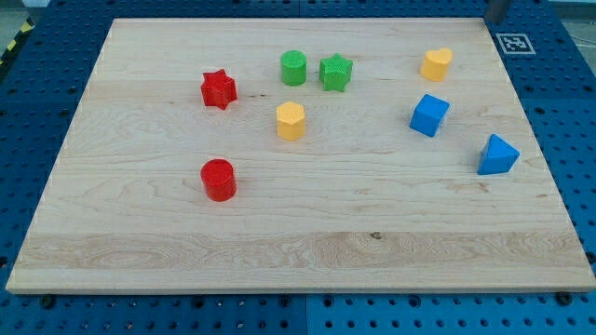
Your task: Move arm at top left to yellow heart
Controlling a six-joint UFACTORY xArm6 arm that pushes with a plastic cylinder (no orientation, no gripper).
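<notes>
camera view shows no tip over the board (307, 251), so its place can't be told. yellow heart (436, 64) sits above blue cube (429, 115).

The tabletop (307, 233) is pale wood with long grain lines and a smooth, matt look. The yellow heart (436, 64), red star (219, 89) and blue cube (429, 114) look like matt plastic with fine ridges. Around the wood lies a blue base (28, 112) with rows of little holes.
</notes>
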